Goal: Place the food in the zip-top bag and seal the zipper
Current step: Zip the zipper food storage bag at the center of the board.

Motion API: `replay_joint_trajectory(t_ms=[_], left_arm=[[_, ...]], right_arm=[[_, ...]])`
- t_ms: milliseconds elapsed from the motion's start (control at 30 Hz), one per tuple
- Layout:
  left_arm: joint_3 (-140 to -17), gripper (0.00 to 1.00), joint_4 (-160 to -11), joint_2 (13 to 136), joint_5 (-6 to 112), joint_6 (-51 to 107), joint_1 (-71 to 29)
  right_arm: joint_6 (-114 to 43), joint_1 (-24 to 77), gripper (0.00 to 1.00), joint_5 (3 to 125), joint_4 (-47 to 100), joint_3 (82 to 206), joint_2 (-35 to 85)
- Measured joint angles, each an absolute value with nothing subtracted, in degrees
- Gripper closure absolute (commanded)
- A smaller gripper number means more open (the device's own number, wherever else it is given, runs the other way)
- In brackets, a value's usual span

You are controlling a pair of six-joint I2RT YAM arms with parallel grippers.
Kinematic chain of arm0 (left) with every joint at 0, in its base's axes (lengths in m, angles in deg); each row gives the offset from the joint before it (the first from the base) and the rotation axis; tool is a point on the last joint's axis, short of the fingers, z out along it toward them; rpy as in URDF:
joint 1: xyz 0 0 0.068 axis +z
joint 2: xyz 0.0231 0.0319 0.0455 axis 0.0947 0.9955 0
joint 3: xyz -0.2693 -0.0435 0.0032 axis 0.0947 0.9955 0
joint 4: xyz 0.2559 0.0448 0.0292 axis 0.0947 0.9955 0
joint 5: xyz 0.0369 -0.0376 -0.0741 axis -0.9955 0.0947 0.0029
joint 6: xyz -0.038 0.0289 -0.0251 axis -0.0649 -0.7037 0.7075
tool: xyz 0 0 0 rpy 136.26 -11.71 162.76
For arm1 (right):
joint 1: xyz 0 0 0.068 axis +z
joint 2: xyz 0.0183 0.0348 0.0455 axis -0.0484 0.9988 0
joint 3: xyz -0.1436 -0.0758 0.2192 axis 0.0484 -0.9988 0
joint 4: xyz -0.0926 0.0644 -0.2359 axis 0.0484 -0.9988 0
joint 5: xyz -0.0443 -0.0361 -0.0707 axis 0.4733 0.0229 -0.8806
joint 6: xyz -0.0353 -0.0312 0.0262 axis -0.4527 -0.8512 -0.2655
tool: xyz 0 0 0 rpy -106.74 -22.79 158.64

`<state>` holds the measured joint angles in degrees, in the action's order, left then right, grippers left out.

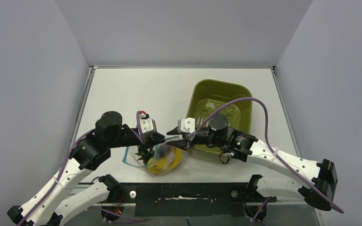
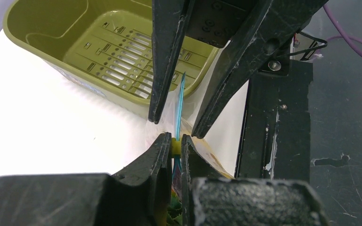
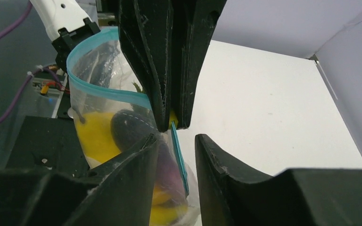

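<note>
The clear zip-top bag [image 1: 160, 157] lies at the near middle of the table. Inside it are a yellow piece [image 3: 94, 134], a purple-pink round piece [image 3: 167, 165] and a green leafy top [image 1: 144, 155]. My left gripper [image 2: 175, 139] is shut on the small yellow slider [image 2: 175, 147] of the teal zipper [image 3: 179, 157]. My right gripper [image 3: 176, 139] is open, its fingers either side of the zipper's end without touching it. Beyond the slider the teal mouth [image 3: 99, 87] still gapes in a loop. In the top view the left gripper [image 1: 163, 138] and right gripper [image 1: 173, 136] meet tip to tip above the bag.
The olive-green basin [image 1: 198, 89] stands just right of the bag, behind the right gripper, and shows in the left wrist view [image 2: 52, 28]. The black mounting plate [image 1: 184, 193] runs along the table's near edge, close below the bag.
</note>
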<state>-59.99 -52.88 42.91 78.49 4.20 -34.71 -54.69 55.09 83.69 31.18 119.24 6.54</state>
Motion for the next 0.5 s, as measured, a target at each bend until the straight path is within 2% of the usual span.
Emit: replay_joint_trajectory(t_ms=[33, 167, 500], left_arm=[[-60.0, 1.0, -52.9, 42.9, 78.5, 4.2, -34.7], [-60.0, 1.0, -52.8, 42.9, 78.5, 4.2, -34.7], [-61.1, 1.0, -52.4, 42.8, 77.1, 3.7, -34.7]], right_arm=[[-55.2, 55.1, 0.7, 83.4, 30.3, 119.4, 6.5], [-56.9, 55.1, 0.99, 82.4, 28.0, 120.0, 6.5], [-57.3, 53.6, 1.0, 81.4, 27.7, 119.6, 5.1]])
